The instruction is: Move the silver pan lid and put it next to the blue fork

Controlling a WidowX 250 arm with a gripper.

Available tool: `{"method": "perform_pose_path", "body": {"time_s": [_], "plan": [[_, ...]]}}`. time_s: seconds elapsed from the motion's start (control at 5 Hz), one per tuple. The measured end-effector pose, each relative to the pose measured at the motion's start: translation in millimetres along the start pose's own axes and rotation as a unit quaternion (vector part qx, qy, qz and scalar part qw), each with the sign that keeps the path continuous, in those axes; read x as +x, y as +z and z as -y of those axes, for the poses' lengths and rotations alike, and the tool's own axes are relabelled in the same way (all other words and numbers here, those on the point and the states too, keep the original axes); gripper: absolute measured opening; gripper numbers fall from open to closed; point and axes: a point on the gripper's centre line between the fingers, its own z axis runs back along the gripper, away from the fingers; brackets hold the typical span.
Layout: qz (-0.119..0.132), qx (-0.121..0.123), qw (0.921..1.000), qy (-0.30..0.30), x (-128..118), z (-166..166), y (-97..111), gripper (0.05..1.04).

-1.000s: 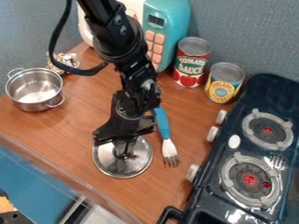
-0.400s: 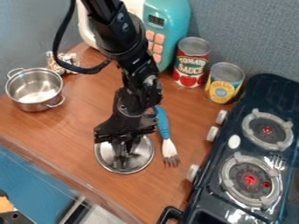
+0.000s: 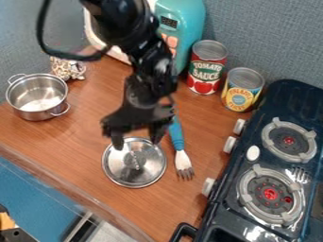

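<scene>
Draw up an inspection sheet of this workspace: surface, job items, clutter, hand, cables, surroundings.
Surface: wooden counter, front edge at lower left.
Pan lid: flat, knob up, beside the fork, not touching it.
Blue fork: lying right of the lid.
Clutter: steel pot at left; red can and yellow can near the wall.
Hand: open, over the lid.
Cable: black, looped beside the arm.
Surroundings: toy stove at right, teal microwave behind.

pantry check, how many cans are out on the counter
2: the red can beside the teal microwave, and the yellow can between that one and the stove.
</scene>
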Motion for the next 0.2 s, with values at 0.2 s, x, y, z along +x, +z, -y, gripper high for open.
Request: {"method": "perform_pose_path", "body": {"time_s": [0.2], "plan": [[0.001,0.000,1.0000,0.000,-0.1,-0.7,0.8,1.007]]}}
